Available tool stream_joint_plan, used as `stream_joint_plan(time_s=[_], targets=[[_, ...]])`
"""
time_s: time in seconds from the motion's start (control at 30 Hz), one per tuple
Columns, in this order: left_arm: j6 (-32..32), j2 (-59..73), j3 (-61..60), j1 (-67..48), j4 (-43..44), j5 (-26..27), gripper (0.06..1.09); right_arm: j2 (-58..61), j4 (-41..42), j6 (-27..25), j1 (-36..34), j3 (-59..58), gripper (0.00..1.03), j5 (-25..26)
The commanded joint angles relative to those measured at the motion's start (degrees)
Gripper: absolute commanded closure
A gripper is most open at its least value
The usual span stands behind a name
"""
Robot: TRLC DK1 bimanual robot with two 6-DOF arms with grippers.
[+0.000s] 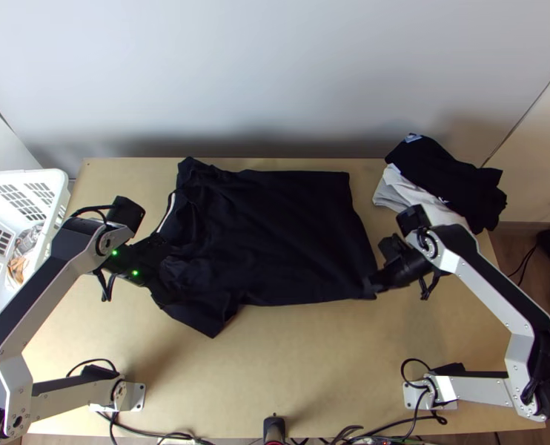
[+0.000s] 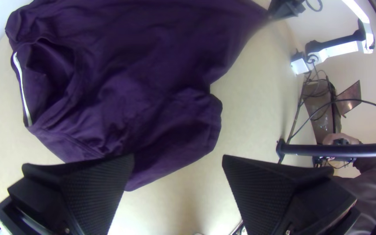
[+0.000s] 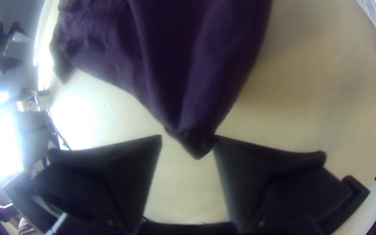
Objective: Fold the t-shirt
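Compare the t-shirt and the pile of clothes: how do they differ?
The t-shirt lies spread wide, while the pile of clothes is a compact heap. The t-shirt is dark with a pale strip at its collar; the pile has black cloth over paler cloth. One corner of the t-shirt is between the right hand's open fingers, whereas the pile sits at the table's far right corner. Both include dark cloth.

silver-grey links (image 1: pixel 471 389); black joints (image 1: pixel 413 219); looped black cables (image 1: pixel 90 361); green lights (image 1: pixel 135 273)
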Motion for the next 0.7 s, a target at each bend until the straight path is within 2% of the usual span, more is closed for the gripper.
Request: stream_joint_plan(time_s=[0.0,0.27,0.4,0.6,0.67], targets=[[0.02,0.41,0.74,-0.27,-0.28,-0.13,0.10,0.01,-4.76,-7.62,1.10,-2.54,0.04,-0.08],[1.08,-0.38,0.74,1.57,-1.51,-0.30,0.10,-5.09,-7.04,-7.97,1.28,-2.45,0.05,-0.26],[0.20,-0.38,1.09,-0.19,-1.34,-0.21,0.10,-4.92,-8.01,-5.95,4.97,-3.15,0.05,-0.96],[-3.14,0.94,-2.95,-3.79,2.80,1.72,0.10,-4.65,-7.83,-4.80,9.45,-4.12,0.05,-3.59],[-3.23,2.44,-6.21,-5.63,5.43,2.07,0.10,-4.48,-5.46,-3.49,9.80,-4.03,0.05,-4.74]])
